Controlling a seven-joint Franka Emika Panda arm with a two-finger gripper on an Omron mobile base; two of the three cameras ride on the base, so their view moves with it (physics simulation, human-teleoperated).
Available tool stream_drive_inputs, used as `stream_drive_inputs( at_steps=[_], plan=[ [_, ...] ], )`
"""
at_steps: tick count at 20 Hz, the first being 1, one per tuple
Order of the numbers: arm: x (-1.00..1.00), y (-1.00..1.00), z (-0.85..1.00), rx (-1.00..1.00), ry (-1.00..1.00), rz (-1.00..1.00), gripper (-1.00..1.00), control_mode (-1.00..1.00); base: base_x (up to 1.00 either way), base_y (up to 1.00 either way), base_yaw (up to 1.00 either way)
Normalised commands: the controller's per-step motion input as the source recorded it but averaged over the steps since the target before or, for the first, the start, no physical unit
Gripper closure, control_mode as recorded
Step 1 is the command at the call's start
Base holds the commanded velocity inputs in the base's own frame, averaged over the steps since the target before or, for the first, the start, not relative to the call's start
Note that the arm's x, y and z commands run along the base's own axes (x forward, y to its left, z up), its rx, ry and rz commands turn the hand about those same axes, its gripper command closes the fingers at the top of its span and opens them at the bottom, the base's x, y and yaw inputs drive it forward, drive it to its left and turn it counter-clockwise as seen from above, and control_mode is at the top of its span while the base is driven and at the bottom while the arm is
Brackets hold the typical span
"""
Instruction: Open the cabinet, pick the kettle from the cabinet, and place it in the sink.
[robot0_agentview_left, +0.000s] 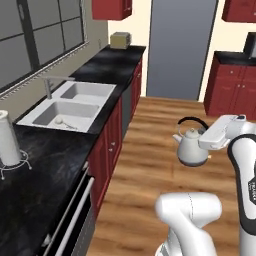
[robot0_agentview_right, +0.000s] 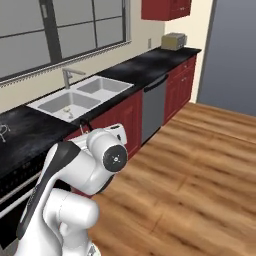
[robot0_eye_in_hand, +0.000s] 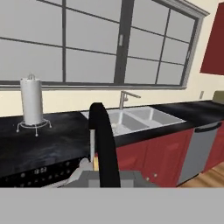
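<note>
While the arm reaches out level over the wooden floor (robot0_agentview_left: 150, 165), its fingers (robot0_agentview_left: 204, 142) are clamped on the thin black handle of the kettle (robot0_agentview_left: 192, 147), which hangs in the air beside the counter (robot0_agentview_left: 45, 170), well apart from the sink (robot0_agentview_left: 70, 107). From the left base view, going left to right, a paper towel roll (robot0_agentview_left: 7, 137) stands on the counter, then come the two sink bowls with the faucet (robot0_agentview_left: 50, 82) behind them, then the kettle with its spout toward the counter. From the right base view the arm's elbow hides the kettle's body, leaving a bit of the black handle; a dishwasher (robot0_agentview_right: 154, 107) sits right of the sink. Along the hand view the black handle rises up the middle, with the window (robot0_eye_in_hand: 96, 39) beyond.
</note>
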Motion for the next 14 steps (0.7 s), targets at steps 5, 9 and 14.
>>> stream_drive_inputs(
  at_steps=[5, 9, 14],
  plan=[
    [0.0, 0.0, 0.0, 0.0, 0.0, 0.0, 1.0, 1.0, 0.75, -0.02, 0.0],
    [0.0, 0.0, 0.0, 0.0, 0.0, 0.0, 1.0, 1.0, 0.75, -0.01, 0.0],
    [0.0, 0.0, 0.0, 0.0, 0.0, 0.0, 1.0, 1.0, 0.75, 0.0, 0.0]
  ],
)
